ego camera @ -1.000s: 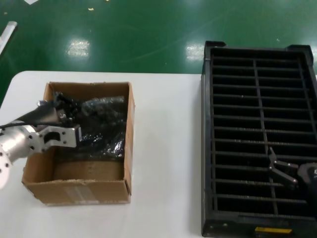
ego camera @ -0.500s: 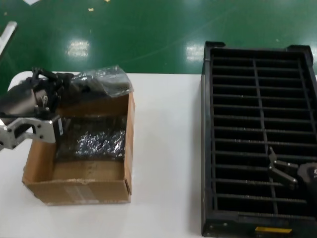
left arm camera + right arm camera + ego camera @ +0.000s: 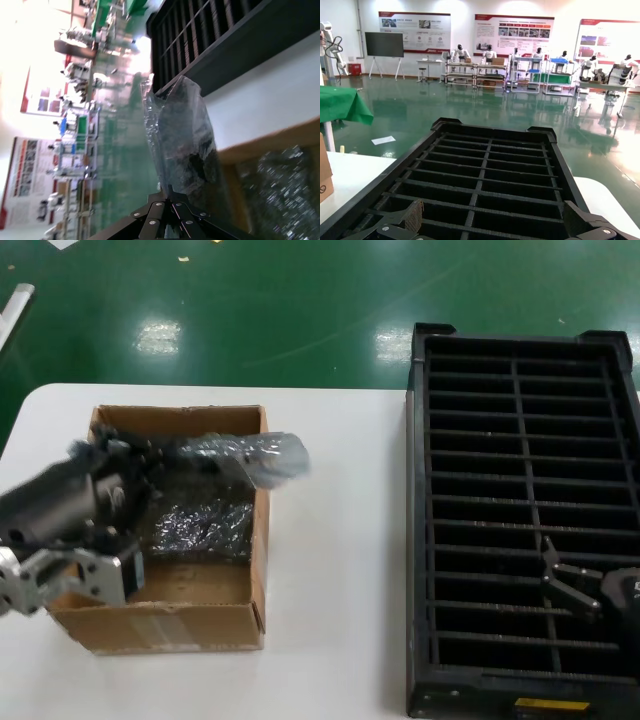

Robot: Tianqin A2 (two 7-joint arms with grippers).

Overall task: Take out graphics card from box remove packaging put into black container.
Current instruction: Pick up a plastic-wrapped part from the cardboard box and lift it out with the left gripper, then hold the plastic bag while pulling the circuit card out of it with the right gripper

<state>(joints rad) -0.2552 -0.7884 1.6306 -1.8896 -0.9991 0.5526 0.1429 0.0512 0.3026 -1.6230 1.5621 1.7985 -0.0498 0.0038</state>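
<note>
Green glossy flooring was seen beyond a white table, on which everything was laid out. On the robot's right side, the large black plastic crate with thin slotted dividers in two columns was stood at the table's edge, a small yellow label being fixed to its near wall. Well apart from it, on the left side, the shallow brown corrugated cardboard box was placed, with clear tape visible on its near wall. A glossy dark crinkled film bundle was left lying inside that box.

The left gripper was positioned over the box's left part, its fingers clamped on one end of a smoky-grey shiny plastic film bag. That bag was held raised above the box, its free end reaching past the box's right wall. In the left wrist view, a dark flat shape could be made out through the film, though the graphics card could not be identified with certainty.

The right gripper was hung low over the crate's near dividers, its fingers spread apart and holding nothing.
</note>
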